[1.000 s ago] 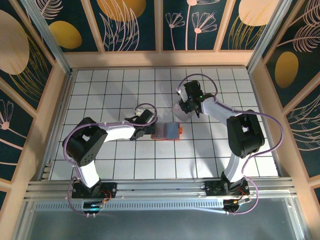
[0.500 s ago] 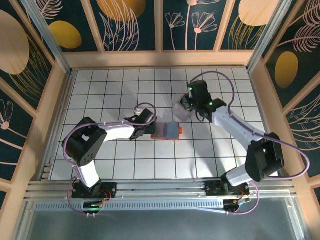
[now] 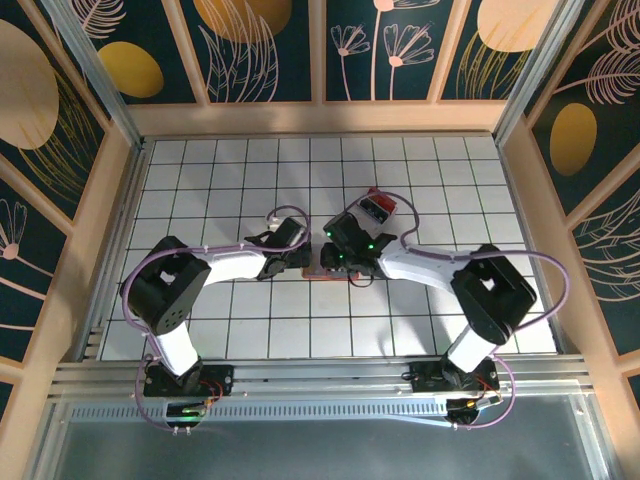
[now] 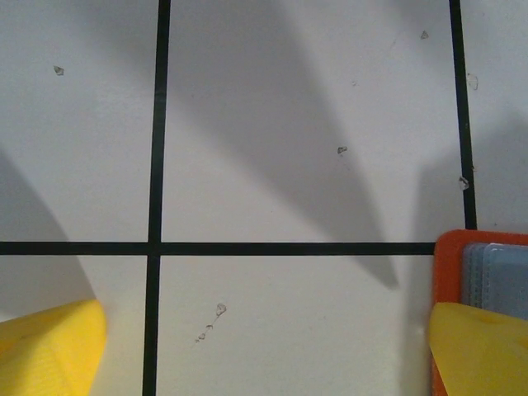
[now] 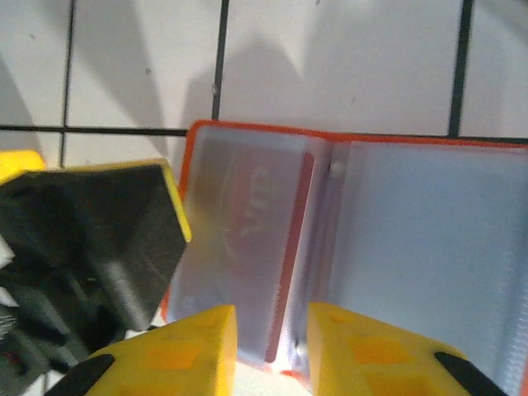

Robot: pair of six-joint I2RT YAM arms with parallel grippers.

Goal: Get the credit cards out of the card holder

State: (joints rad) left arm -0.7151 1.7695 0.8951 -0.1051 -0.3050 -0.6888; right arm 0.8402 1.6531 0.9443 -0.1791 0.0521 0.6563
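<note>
The right arm has swung from the clear plastic box [image 3: 378, 208] at the back down over the open orange-red card holder [image 5: 412, 247] in the middle of the white-tiled tabletop [image 3: 200, 170]. The right pincer [image 5: 272, 346] is narrowly parted, gripping nothing, astride the edge of a red-striped card [image 5: 247, 231] in the left pocket (another pull looks likely to come next). The left pincer [image 4: 264, 355] stays wide, one fingertip [image 4: 478, 346] on the holder's corner.
</note>
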